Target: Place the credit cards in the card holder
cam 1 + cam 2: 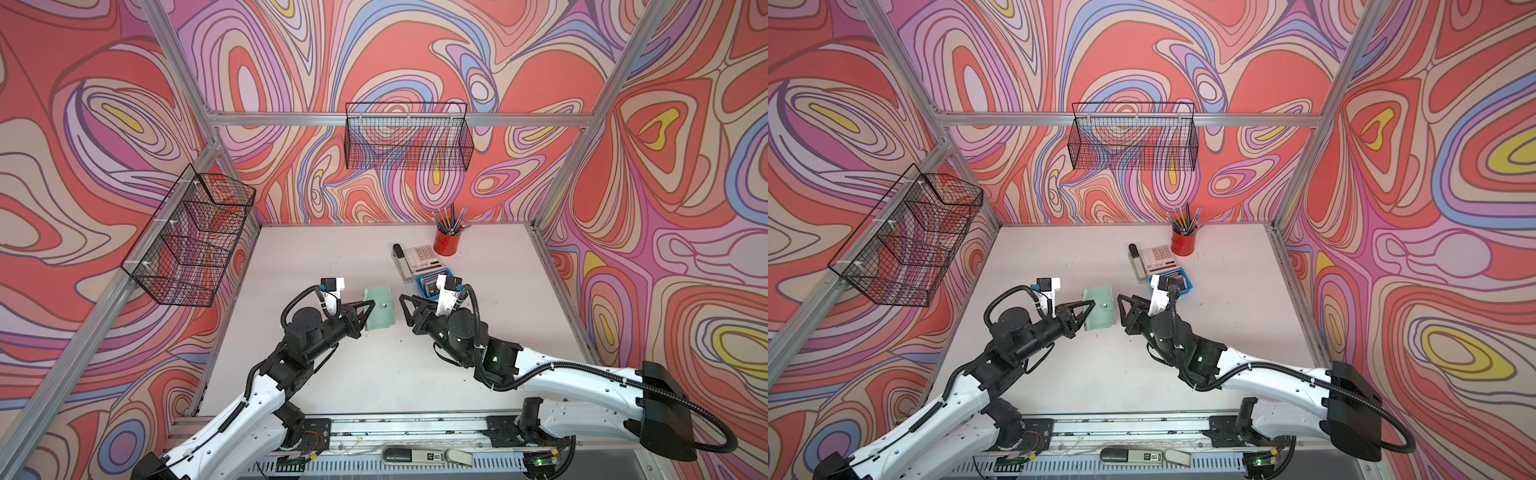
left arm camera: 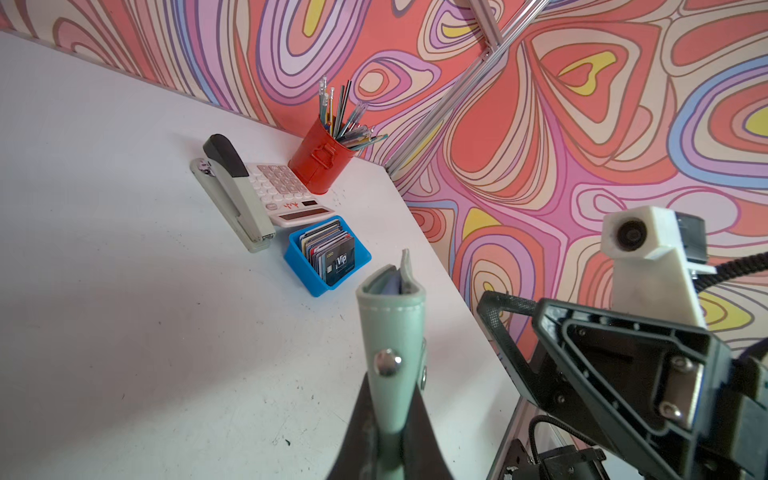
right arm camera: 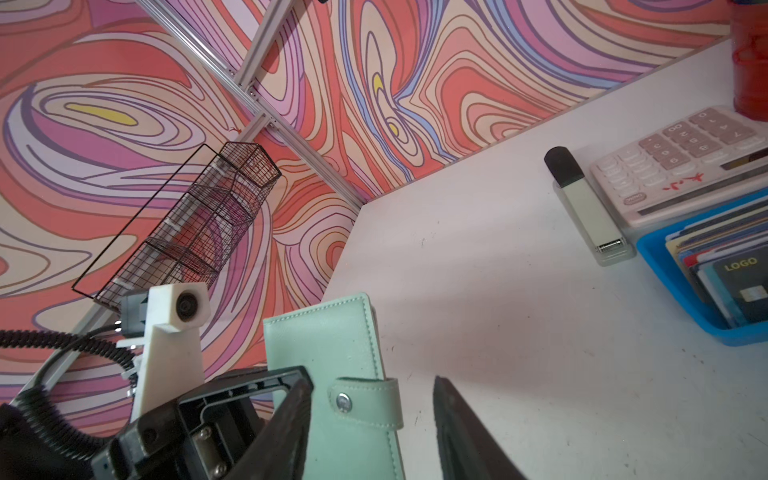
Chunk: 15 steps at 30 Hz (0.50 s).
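The sage-green card holder (image 1: pixel 380 305) (image 1: pixel 1100 305) is closed, its snap tab fastened. My left gripper (image 1: pixel 368 308) (image 1: pixel 1088 309) (image 2: pixel 390 399) is shut on its left edge. My right gripper (image 1: pixel 404 308) (image 1: pixel 1120 305) (image 3: pixel 372 386) stands open just right of the card holder (image 3: pixel 328 345). In the right wrist view the snap tab lies between its fingers, and neither finger touches it. The credit cards (image 1: pixel 430 284) (image 2: pixel 332 253) (image 3: pixel 731 274) stand packed in a small blue tray (image 1: pixel 419 286) behind the right wrist, a dark "Vip" card in front.
A white calculator (image 1: pixel 424 255) and a grey stapler (image 1: pixel 401 259) lie just behind the blue tray. A red cup of pens (image 1: pixel 448 241) stands at the back right. Wire baskets hang on the back wall (image 1: pixel 407 137) and the left wall (image 1: pixel 191 241).
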Each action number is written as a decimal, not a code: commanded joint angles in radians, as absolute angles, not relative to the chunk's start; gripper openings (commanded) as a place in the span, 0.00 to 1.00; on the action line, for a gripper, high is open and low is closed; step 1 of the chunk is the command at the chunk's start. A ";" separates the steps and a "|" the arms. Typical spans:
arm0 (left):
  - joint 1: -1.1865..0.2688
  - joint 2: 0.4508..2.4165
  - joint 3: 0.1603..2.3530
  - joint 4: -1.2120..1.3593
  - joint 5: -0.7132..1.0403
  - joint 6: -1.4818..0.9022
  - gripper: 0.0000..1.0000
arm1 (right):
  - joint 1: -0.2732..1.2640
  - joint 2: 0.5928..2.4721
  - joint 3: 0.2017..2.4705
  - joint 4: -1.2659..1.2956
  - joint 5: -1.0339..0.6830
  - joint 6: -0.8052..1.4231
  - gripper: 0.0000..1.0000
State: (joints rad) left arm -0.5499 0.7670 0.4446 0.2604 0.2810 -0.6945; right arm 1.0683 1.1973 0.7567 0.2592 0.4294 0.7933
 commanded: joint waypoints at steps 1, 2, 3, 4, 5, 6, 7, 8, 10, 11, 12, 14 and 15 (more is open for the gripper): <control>-0.549 0.765 0.483 0.233 0.261 -0.667 0.00 | 1.077 1.292 0.855 0.117 0.394 0.740 0.44; -0.549 0.768 0.485 0.232 0.266 -0.664 0.00 | 1.081 1.330 0.894 0.093 0.379 0.729 0.44; -0.549 0.771 0.486 0.232 0.267 -0.665 0.00 | 1.087 1.359 0.930 0.075 0.370 0.720 0.43; -0.549 0.774 0.487 0.233 0.268 -0.664 0.00 | 1.092 1.400 0.964 0.056 0.361 0.711 0.42; -0.549 0.774 0.486 0.235 0.270 -0.667 0.00 | 1.098 1.433 0.997 0.035 0.360 0.707 0.39; -0.549 0.775 0.486 0.235 0.271 -0.667 0.00 | 1.103 1.460 1.022 0.018 0.365 0.707 0.38; -0.549 0.774 0.486 0.235 0.273 -0.669 0.00 | 1.109 1.485 1.042 0.000 0.378 0.710 0.36; -0.549 0.773 0.487 0.235 0.273 -0.671 0.00 | 1.112 1.502 1.055 -0.020 0.394 0.718 0.34; -0.549 0.767 0.485 0.229 0.264 -0.673 0.00 | 1.114 1.515 1.056 -0.035 0.426 0.734 0.33; -0.549 0.763 0.483 0.223 0.253 -0.674 0.00 | 1.114 1.513 1.050 -0.035 0.438 0.738 0.33; -0.549 0.760 0.482 0.217 0.242 -0.675 0.00 | 1.114 1.511 1.045 -0.033 0.445 0.740 0.33; -0.549 0.753 0.479 0.207 0.223 -0.675 0.00 | 1.116 1.505 1.032 -0.023 0.449 0.738 0.33; -0.549 0.752 0.479 0.206 0.218 -0.676 0.00 | 1.118 1.505 1.029 -0.016 0.446 0.734 0.33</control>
State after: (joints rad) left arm -0.5484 0.7731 0.4477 0.1791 0.2417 -0.6819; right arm 1.1080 1.5036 1.0447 0.0254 0.4229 0.7338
